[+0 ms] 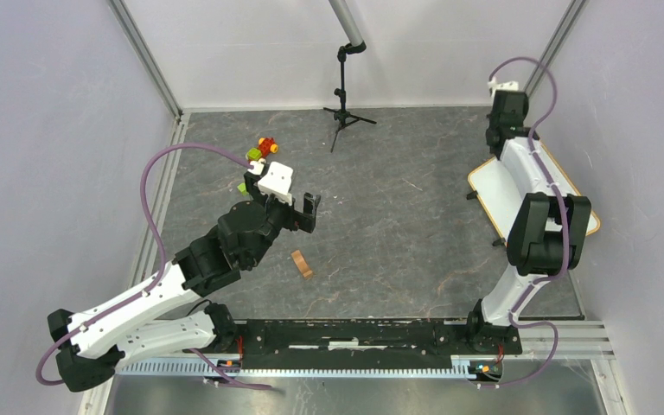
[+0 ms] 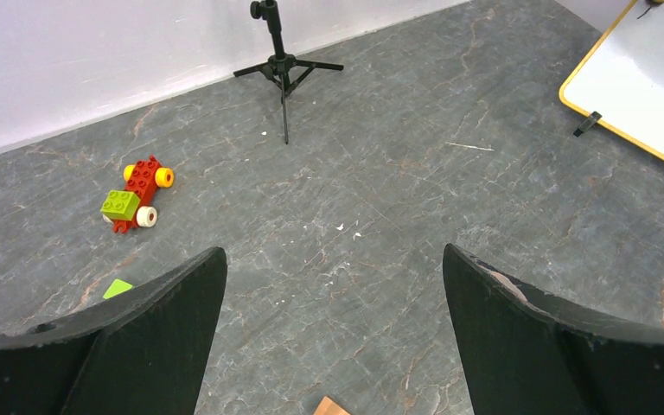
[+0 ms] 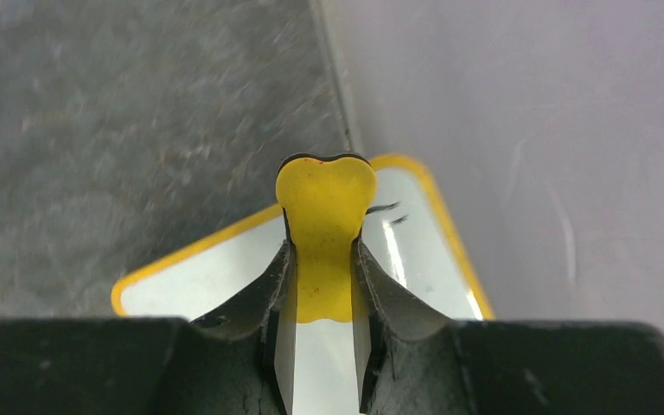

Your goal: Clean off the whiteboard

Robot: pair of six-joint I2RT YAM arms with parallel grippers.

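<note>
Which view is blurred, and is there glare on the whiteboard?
Right wrist view: the table is smeared, and a bright glare streak lies on the whiteboard beside the yellow eraser. Left wrist view: sharp. Top external view: sharp, evenly lit.

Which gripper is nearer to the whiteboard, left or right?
Right. The right gripper, shut on a yellow eraser, hangs well above the whiteboard; the open left gripper is far off to its left.

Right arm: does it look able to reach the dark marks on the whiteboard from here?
Likely yes: the right gripper, shut on the yellow eraser, hangs over the whiteboard beside the marks, with nothing between.
</note>
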